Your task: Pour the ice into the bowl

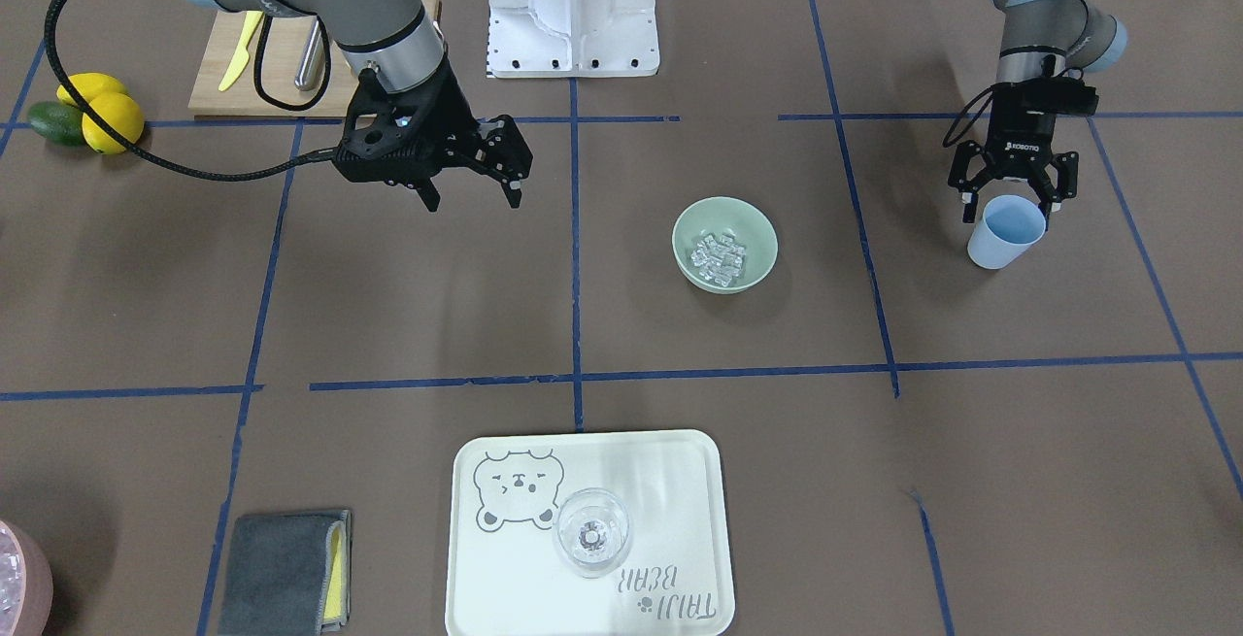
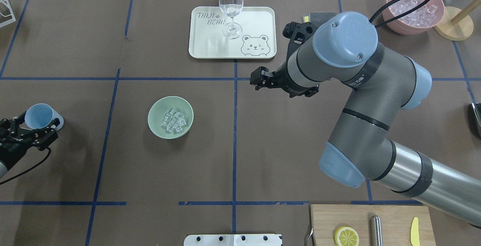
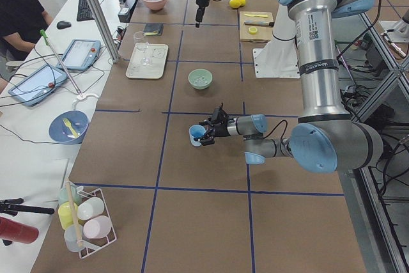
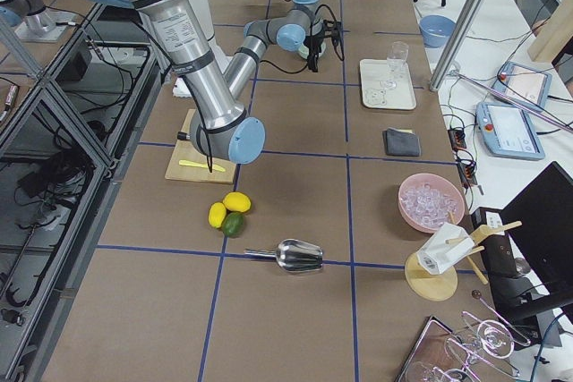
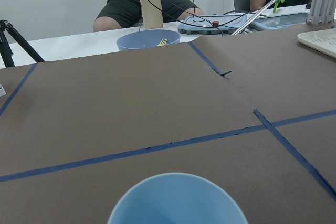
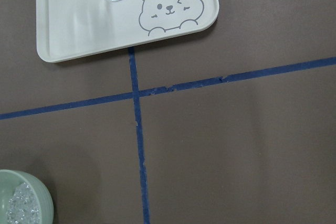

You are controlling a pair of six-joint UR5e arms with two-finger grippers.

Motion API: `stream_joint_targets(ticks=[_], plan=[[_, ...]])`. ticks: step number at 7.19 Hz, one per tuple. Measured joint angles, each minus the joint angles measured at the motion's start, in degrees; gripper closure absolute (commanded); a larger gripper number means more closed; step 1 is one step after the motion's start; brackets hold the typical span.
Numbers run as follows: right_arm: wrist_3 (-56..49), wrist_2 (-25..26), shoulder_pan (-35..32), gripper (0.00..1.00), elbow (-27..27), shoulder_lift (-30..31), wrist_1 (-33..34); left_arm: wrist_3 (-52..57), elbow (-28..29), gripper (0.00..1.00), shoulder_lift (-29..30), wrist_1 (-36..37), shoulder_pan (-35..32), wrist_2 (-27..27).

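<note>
The ice was found heaped in the bowl. The blue cup was straddled by the left gripper, though actual contact could not be told. The right gripper was spread, empty. The cup could be toppled if 1 finger snagged its rim during withdrawal.
</note>
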State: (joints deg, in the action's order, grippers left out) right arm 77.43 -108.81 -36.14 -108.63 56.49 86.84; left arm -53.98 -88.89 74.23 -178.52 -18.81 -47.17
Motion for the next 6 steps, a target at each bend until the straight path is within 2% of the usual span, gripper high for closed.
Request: stream_joint_targets(ticks=[4, 6], plan=[[0.2, 0.1, 0.4, 0.00, 0.1, -0.1, 0.0, 0.7, -3.6, 0.00, -2.1, 0.2, -2.6, -2.0], [1.0, 0.8, 2.1, 0.00, 0.4, -0.4, 0.0, 4.1, -7.4, 0.00, -2.2, 2.6, -7.3, -6.5]])
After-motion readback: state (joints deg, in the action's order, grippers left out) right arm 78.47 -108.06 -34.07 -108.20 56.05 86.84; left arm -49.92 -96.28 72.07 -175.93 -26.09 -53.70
